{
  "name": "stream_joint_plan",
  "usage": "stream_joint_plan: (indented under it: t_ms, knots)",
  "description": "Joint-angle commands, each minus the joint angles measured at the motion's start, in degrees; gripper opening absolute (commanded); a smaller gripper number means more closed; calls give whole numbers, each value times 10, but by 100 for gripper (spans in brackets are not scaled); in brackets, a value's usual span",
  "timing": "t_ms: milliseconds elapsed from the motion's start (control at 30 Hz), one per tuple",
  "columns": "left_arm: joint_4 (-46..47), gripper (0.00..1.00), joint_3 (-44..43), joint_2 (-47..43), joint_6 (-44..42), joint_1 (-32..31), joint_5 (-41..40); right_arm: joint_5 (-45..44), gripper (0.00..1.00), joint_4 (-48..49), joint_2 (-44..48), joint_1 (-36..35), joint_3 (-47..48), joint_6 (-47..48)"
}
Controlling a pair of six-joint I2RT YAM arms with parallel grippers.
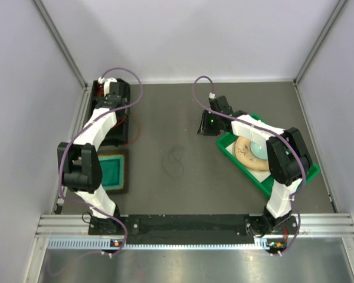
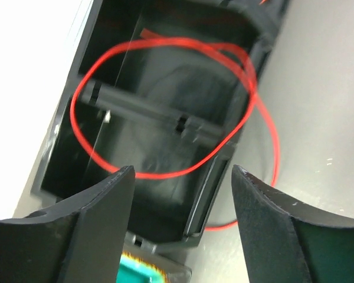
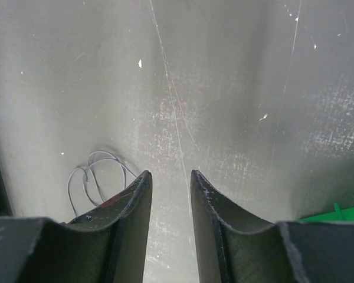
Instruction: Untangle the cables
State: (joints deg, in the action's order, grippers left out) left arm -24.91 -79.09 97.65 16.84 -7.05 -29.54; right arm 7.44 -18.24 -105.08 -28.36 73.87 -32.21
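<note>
Left pincer (image 2: 182, 171) fills the bottom of its wrist view with its two dark fingers spread wide and nothing between them; it hangs over a black box (image 2: 153, 147). Right pincer (image 3: 170, 173) shows a narrower gap, also parted and holding nothing, above bare grey surface (image 1: 194, 194). Nearest the arm bases on the left sits one teal square tub (image 1: 111, 171) on a dark mat. Further in, near the middle of the surface and touching nothing else, lies one thin dark cable (image 1: 176, 160), a loose scribble of small overlapping loops; the right wrist view shows it as a grey cord just left of the pincer's left finger. On the right, one green tray (image 1: 253, 177) lies at an angle, partly under the right arm, and holds a beige ring-shaped thing (image 1: 245, 153) and a pale blue round thing (image 1: 258, 148). Farthest back on the left stands the black box, open-topped, with a bar across it. A thin orange-red cable (image 2: 91, 150) lies over it in one large rough loop: most of the loop rests inside, and its right side passes over the right wall and trails onto the surface beside the box. At the upper right two strands run close together, and I cannot tell whether that is one cord or more.
</note>
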Motion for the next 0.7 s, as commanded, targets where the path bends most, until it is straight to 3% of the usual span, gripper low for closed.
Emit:
stream_joint_plan:
  t_ms: [0, 300, 667]
  knots:
    - [-70, 70, 15, -32, 146, 19, -45, 6, 33, 22, 11, 1, 0, -4]
    - [-49, 68, 67, -24, 317, 95, 8, 8, 33, 19, 15, -1, 0, -1]
    - [12, 63, 83, 7, 305, 113, 27, 6, 33, 18, 15, 0, -1, -1]
